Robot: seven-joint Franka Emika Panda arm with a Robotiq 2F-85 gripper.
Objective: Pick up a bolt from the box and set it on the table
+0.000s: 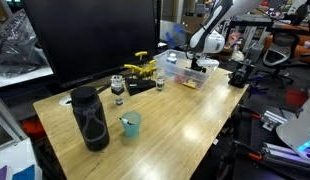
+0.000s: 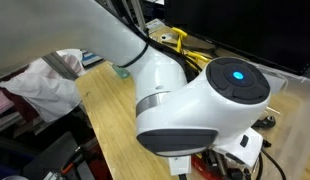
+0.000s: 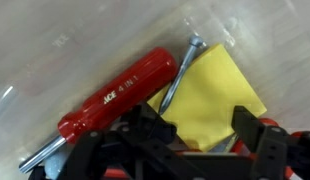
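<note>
**Pincer open over the bolt in the box**

In an exterior view the box (image 1: pixel 181 75) sat on the table (image 1: pixel 185 118) near its far corner, close to the edge where the arm (image 1: pixel 217 22) reached in. The gripper (image 1: pixel 198 64) was lowered into the box, close to its floor.

The wrist view looked straight down into the box (image 3: pixel 50 45), whose clear floor filled the picture. A silver bolt (image 3: pixel 181 72) lay on that floor, slanted, with its head toward the top of the picture. Its shank ran down along the border between a red-handled screwdriver (image 3: pixel 115 98) and a yellow sheet (image 3: pixel 223 92). The bolt touched or nearly touched the screwdriver handle. The screwdriver lay diagonally, its metal shaft pointing to the lower left corner of the picture.

The gripper (image 3: pixel 195 140) came in from the bottom of the wrist view. Its dark fingers (image 3: pixel 251 135) were spread apart, with the yellow sheet showing in the gap between them and nothing clamped. The lower end of the bolt lay just beside the finger on the picture's left.

At the near end of the table stood a tall black canister (image 1: pixel 90 118) with a teal cup (image 1: pixel 130 124) just beside it, both well apart from the box. A large dark screen (image 1: pixel 90 40) rose behind the table's long back edge.

The arm (image 2: pixel 190 100) filled most of another exterior view and hid part of the box, leaving only a strip of the table (image 2: pixel 107 122) in sight
</note>
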